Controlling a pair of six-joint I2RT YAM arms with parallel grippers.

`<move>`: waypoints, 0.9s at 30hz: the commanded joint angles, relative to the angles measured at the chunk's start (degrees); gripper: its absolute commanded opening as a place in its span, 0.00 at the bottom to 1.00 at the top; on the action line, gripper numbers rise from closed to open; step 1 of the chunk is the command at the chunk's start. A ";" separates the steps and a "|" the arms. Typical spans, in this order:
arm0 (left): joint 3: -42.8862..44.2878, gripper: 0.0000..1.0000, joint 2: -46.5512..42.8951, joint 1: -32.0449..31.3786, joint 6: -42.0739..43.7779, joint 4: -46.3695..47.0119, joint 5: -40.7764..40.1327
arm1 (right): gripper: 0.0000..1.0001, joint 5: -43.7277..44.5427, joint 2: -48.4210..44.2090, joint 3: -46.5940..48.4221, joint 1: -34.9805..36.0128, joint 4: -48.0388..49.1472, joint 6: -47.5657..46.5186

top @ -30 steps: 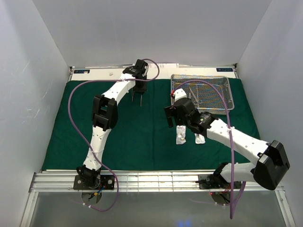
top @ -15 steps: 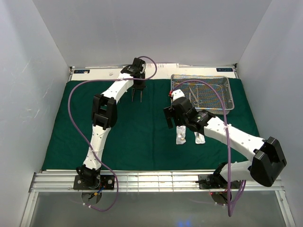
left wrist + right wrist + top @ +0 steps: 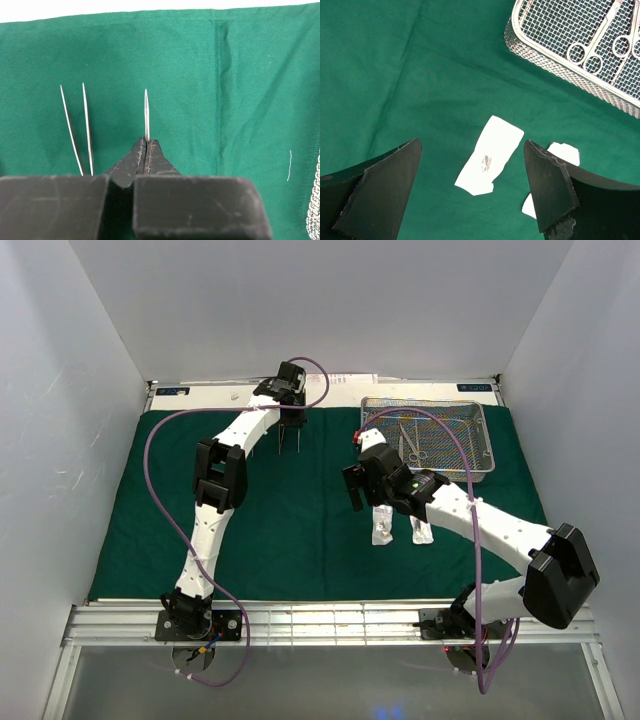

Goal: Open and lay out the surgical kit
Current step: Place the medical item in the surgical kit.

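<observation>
Forceps (image 3: 146, 112) pinched in L gripper (image 3: 145, 144), over green cloth (image 3: 225, 75), R gripper (image 3: 472, 146) spread wide above 2 packets (image 3: 490, 152) nr tray (image 3: 536, 48)

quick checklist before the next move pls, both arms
1. Left gripper shut on a slim metal instrument: ok.
2. Right gripper open above the packets: ok.
3. Both packets flat on the green cloth, outside the mesh tray: ok.
4. Forceps laid on the cloth: ok.
5. Scissors laid out: not ok, in the tray.
6. Held instrument's tip clear of the cloth: cannot tell.
</observation>
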 commanded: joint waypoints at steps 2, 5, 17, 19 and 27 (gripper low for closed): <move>1.84 0.02 -0.12 0.16 -0.85 1.41 1.97 | 0.88 -0.27 1.05 2.84 -0.38 -0.62 -0.51; 1.66 0.03 0.06 0.16 -1.29 1.50 1.89 | 0.88 -0.45 1.23 3.02 -0.38 -0.62 -0.69; 0.87 0.04 0.94 0.16 -2.34 1.50 3.03 | 0.88 -0.98 1.76 3.02 -0.65 -0.62 -0.95; 1.05 0.05 1.03 0.16 -2.25 1.59 3.03 | 0.88 -1.06 1.85 3.02 -0.65 -0.62 -0.95; 0.96 0.08 1.29 0.16 -2.60 1.77 3.03 | 0.88 -1.33 2.11 3.02 -0.73 -0.71 -0.95</move>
